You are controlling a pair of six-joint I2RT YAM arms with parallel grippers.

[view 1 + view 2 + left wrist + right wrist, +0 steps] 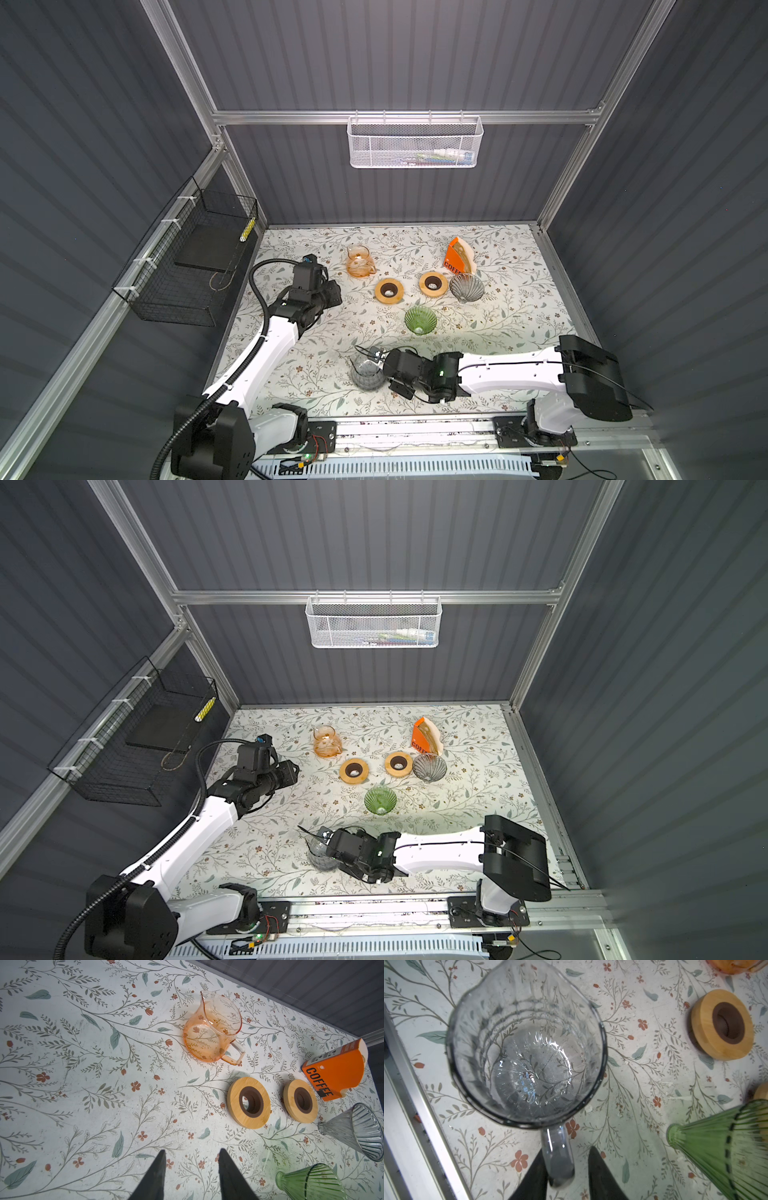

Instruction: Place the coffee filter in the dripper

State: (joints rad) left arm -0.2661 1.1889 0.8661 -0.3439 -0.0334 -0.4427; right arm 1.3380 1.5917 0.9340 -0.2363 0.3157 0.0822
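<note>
The coffee filters (466,254) are white papers standing in an orange box (334,1068) at the back right. A green glass dripper (420,320) stands upright mid-table, and a grey glass dripper (466,287) stands beside the box. My right gripper (566,1150) is open around the handle of a grey glass carafe (527,1047) near the front edge; the handle touches one finger and a gap shows at the other. My left gripper (193,1150) hangs open and empty above bare table at the left, far from the filters.
Two wooden rings (390,291) (433,284) lie between an orange glass carafe (360,261) and the grey dripper. A metal rail (415,1105) runs along the front edge next to the grey carafe. Wire baskets hang on the left and back walls.
</note>
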